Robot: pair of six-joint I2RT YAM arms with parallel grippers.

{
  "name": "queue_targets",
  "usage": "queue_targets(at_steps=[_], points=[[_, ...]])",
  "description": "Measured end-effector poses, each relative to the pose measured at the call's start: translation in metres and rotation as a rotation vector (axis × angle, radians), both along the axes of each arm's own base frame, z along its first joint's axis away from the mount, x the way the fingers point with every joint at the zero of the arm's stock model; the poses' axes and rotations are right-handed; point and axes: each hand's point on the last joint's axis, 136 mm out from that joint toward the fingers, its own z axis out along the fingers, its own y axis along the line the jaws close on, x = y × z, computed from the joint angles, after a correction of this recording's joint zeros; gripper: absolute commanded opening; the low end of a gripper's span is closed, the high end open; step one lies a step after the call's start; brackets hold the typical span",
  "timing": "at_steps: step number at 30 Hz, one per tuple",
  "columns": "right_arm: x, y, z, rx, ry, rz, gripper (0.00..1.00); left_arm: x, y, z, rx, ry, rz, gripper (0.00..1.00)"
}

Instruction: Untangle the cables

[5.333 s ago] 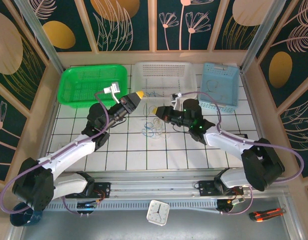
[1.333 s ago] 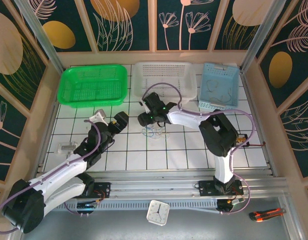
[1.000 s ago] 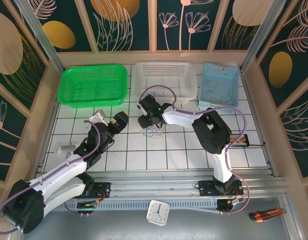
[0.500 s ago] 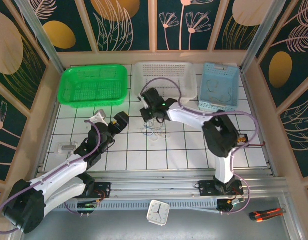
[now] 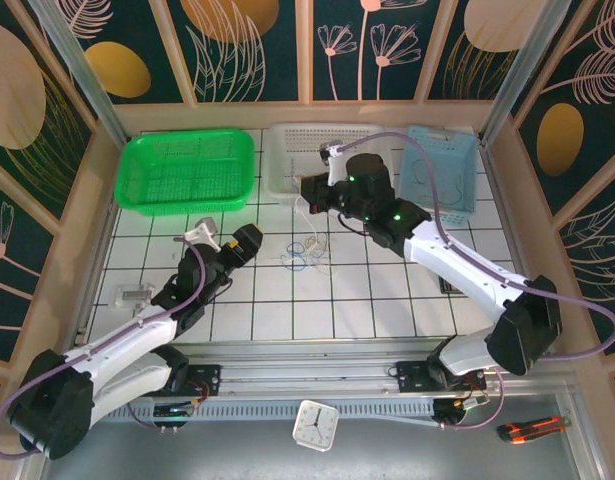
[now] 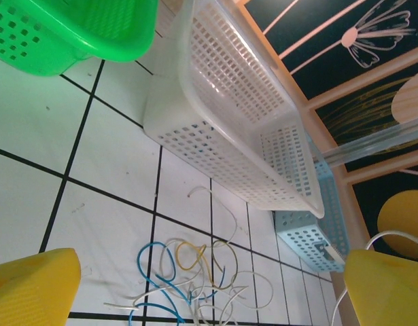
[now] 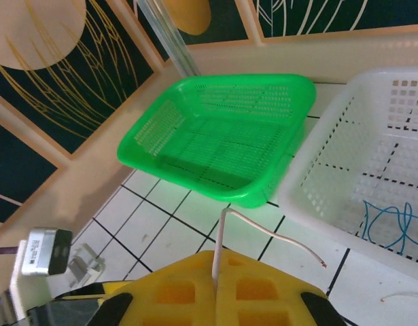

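1. The cables [image 6: 188, 275] left to sort lie as a loose knot of white, blue and tan loops on the surface [image 5: 387, 290], just in front of the white basket [image 5: 332, 150]
2. One white cable [image 7: 273, 235] is out of the knot. The right tool [image 7: 215, 261] is pressed together on it and holds it by the white basket's front-left corner, with the free end dangling
3. A blue cable [image 7: 392, 224] already lies inside the white basket, and what looks like a pale one [image 5: 439, 187] lies in the blue basket [image 5: 442, 140] to its right. The green basket [image 5: 187, 170] sits to its left
4. The left tool [image 6: 209, 288] hangs spread wide and grips nothing, in front of the white basket, left of the knot and aimed at it
5. By my reading the job is partway done: a couple of strands are sorted, one is lifted clear, and several remain looped together on the surface. I cannot tell which basket the white strand is bound for
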Motion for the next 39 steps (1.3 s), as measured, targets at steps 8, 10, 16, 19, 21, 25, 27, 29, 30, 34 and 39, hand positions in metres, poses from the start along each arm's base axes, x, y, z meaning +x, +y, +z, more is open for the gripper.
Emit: queue_targets(at_steps=[8,10,16,19,21,25,27,29,30,34,39], points=[[-0.003,-0.022,0.009,0.118,0.009,0.029,0.0,-0.001,-0.014,0.011,0.009,-0.055,-0.083,0.99],[-0.006,-0.026,0.014,0.142,-0.006,0.047,0.0,0.0,-0.02,0.022,0.007,-0.081,-0.113,0.99],[-0.019,-0.042,0.021,0.197,-0.043,0.102,0.0,0.008,-0.045,0.066,-0.057,-0.161,-0.209,0.99],[-0.028,-0.042,0.02,0.216,-0.05,0.138,0.0,0.011,-0.058,0.086,-0.12,-0.171,-0.253,0.99],[-0.033,-0.041,0.017,0.222,-0.05,0.161,0.0,0.013,-0.067,0.1,-0.176,-0.173,-0.287,0.97],[-0.037,-0.04,0.013,0.229,-0.053,0.184,0.0,0.015,-0.086,0.128,-0.286,-0.175,-0.364,0.94],[-0.038,-0.039,0.01,0.232,-0.05,0.192,0.0,0.015,-0.093,0.14,-0.331,-0.179,-0.396,0.93],[-0.039,-0.039,0.008,0.232,-0.05,0.195,0.0,0.013,-0.097,0.15,-0.373,-0.18,-0.422,0.92],[-0.039,-0.039,0.008,0.233,-0.051,0.196,0.0,0.011,-0.098,0.154,-0.397,-0.18,-0.433,0.92],[-0.039,-0.038,0.011,0.244,-0.064,0.199,0.0,0.006,-0.103,0.161,-0.455,-0.168,-0.463,0.92],[-0.036,-0.036,0.009,0.25,-0.063,0.201,0.0,-0.001,-0.115,0.163,-0.499,-0.149,-0.507,0.92]])
